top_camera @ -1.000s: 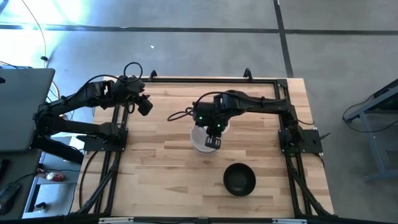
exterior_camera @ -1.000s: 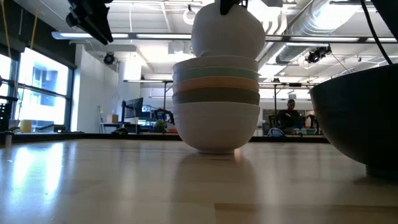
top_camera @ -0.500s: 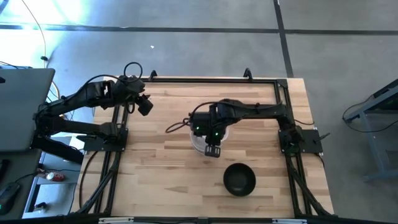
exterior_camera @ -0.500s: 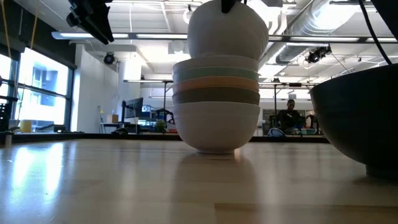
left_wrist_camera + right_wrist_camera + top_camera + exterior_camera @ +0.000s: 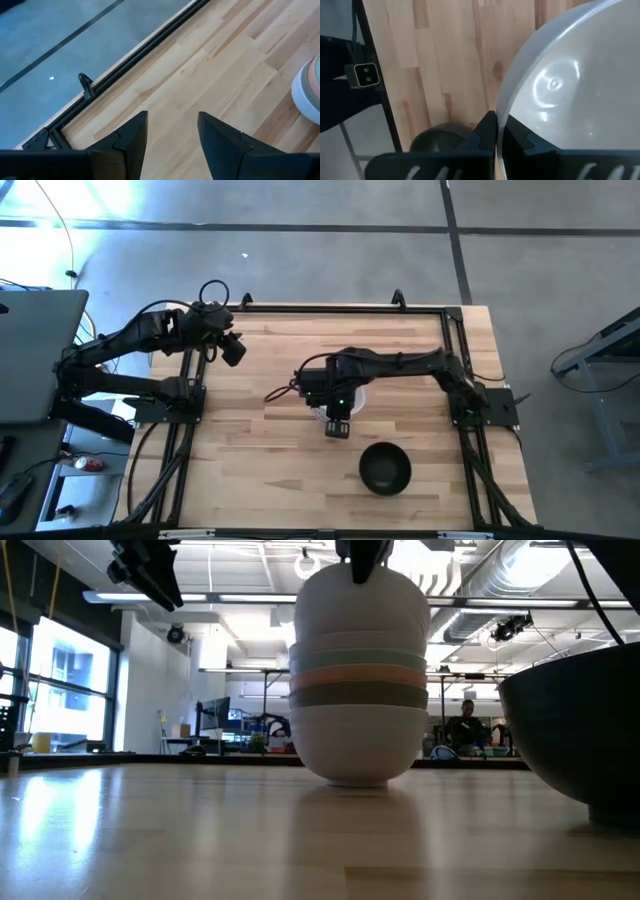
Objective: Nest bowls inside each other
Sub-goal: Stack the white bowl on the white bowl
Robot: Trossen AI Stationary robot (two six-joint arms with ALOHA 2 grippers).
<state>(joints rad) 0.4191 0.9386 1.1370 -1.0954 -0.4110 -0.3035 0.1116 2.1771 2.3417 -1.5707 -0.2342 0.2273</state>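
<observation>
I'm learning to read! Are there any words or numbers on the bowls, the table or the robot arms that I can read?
None can be read.
The stack of bowls and the black bowl are plain.
The table shows only bare wood.
A small red thing beside the table may carry print, but it is too small to read.

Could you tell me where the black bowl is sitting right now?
In the high view the black bowl sits alone near the table's front edge, right of centre, apart from the stack of bowls.
</observation>
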